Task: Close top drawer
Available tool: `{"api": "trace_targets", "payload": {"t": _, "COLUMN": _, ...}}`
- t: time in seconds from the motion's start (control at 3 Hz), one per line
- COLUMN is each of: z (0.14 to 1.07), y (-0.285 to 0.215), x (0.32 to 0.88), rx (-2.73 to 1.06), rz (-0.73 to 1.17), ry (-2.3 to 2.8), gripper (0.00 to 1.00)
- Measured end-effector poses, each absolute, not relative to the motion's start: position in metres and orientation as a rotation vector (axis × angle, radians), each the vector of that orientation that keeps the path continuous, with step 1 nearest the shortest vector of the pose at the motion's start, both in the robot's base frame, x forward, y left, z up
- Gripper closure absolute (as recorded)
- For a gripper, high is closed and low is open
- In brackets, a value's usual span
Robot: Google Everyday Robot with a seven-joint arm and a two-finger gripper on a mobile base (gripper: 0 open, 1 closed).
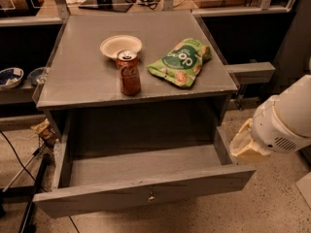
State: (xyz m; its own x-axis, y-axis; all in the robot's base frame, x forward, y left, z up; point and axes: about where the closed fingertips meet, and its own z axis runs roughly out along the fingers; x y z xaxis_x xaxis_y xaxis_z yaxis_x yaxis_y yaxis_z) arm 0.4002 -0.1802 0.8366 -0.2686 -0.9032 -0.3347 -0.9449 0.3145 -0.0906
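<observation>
Blue bowl [9,76]: far left edge, on a dark lower shelf.
Top drawer [107,200]: lower centre, pulled well out of the grey cabinet [82,81], its box bare inside.
Knob [151,195]: small, at the middle of the drawer front.
White bowl [120,46]: upper centre, on the cabinet top.
Soda can [129,73]: upright, just in front of the white bowl.
Green snack bag [181,61]: lying flat, right of the can.
Gripper [247,147]: right of frame, just beside the drawer's right wall. Its grip state cannot be told.

Grey top drawer [97,198] wide open, knob [151,195] at centre; tool [245,147] beside its front corner.
</observation>
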Motion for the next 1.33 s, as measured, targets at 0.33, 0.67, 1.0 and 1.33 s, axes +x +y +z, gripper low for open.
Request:
{"api": "trace_targets", "payload": {"t": 0.33, "z": 0.83, "y": -0.18, "x": 0.39, "rx": -1.641, "rz": 0.202, "ry": 2.284, "gripper": 1.0}}
{"api": "trace_targets", "payload": {"t": 0.67, "z": 0.808, "y": -0.172, "x": 0.372, "rx": -1.575, "rz": 0.253, "ry": 2.325, "gripper": 1.0}}
{"api": "trace_targets", "payload": {"t": 1.0, "z": 0.776, "y": -0.159, "x": 0.36, "rx": -1.549, "rz": 0.313, "ry": 2.356, "gripper": 1.0}}
{"api": "trace_targets", "payload": {"t": 1.33, "z": 0.743, "y": -0.144, "x": 0.355, "rx": -1.529, "rz": 0.381, "ry": 2.385, "gripper": 1.0}}
